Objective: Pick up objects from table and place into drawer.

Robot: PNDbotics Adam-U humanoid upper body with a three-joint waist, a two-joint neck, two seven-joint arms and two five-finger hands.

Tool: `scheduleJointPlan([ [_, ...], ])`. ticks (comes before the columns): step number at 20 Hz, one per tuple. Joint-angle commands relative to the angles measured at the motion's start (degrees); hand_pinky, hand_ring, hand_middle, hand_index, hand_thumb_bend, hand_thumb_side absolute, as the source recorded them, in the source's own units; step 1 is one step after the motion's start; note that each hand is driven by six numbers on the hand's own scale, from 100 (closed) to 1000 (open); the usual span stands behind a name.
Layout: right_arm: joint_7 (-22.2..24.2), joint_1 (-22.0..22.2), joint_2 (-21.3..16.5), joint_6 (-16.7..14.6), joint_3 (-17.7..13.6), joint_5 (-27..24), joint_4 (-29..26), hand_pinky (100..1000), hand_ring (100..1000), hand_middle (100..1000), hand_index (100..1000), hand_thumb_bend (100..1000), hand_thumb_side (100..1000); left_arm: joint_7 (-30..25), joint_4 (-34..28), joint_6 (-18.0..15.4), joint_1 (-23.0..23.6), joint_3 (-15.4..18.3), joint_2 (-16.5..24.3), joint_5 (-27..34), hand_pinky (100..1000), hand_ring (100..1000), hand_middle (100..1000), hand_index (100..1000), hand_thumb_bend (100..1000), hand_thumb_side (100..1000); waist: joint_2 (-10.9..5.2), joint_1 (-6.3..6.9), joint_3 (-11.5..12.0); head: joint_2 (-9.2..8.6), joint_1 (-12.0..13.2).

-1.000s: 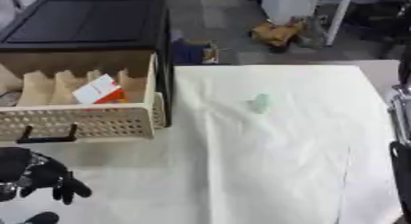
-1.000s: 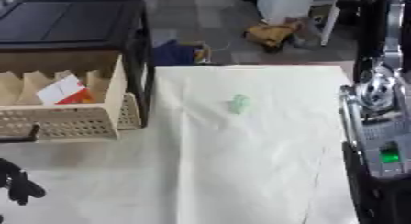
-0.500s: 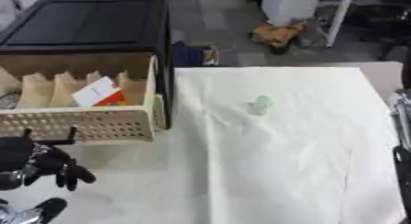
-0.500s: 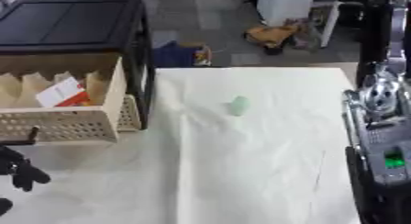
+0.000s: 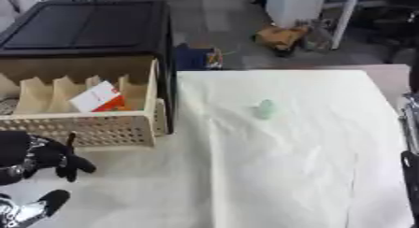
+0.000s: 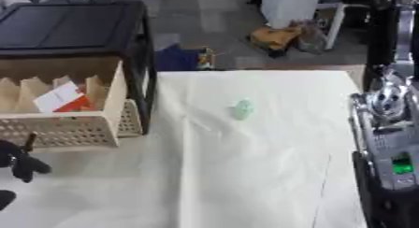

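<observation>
A small pale green object (image 5: 265, 109) lies alone on the white cloth (image 5: 278, 175), right of the drawer. The beige perforated drawer (image 5: 90, 129) stands pulled out of a black cabinet (image 5: 82, 31), and a red and white box (image 5: 100, 97) leans inside it. My black left hand (image 5: 37, 154) sits at the lower left, just before the drawer's front, open with relaxed fingers and holding nothing. It covers the spot where the drawer's handle is. Of my right arm (image 6: 389, 138) only a silver and black stretch shows at the right edge; its hand is partly in view.
The drawer has several upright dividers. Beyond the table's far edge lie a blue item (image 5: 196, 59) and a yellow-brown thing (image 5: 282, 35) on the floor. A black and silver part of my left arm (image 5: 32, 210) shows in the bottom left corner.
My left hand has moved only slightly by the drawer's front. The green object and the drawer have stayed put.
</observation>
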Motion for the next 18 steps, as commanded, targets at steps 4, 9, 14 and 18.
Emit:
scheduleJointPlan([
  [4,-0.03,-1.44,-0.8,-0.07,-0.44,0.38,-0.9,679,651,529,775,100,1000,-0.29,-0.66,2.03,-1.82,0.38,1.61,-1.84,384,644,625,907,100,1000,-0.49,0.05,-0.29,-0.9,0.5],
  [9,-0.16,-1.6,-0.93,-0.05,-0.57,0.34,-0.88,679,650,528,775,100,1000,-0.78,-0.66,3.75,-2.44,0.35,1.17,-2.6,393,656,663,914,100,1000,-0.11,0.13,-0.6,-1.15,0.63],
  [14,-0.18,-1.73,-1.07,-0.01,-0.68,0.32,-0.8,679,649,527,775,100,1000,-0.5,-0.66,4.45,-3.28,0.75,0.78,-2.77,406,670,681,917,100,1000,0.24,0.14,-0.89,-1.41,0.7],
  [18,-0.18,-1.85,-1.13,-0.02,-0.72,0.31,-0.75,680,649,527,774,100,1000,0.83,-0.59,4.47,-3.79,1.27,0.72,-4.23,404,677,679,915,100,1000,0.4,0.09,-0.92,-1.6,0.93],
])
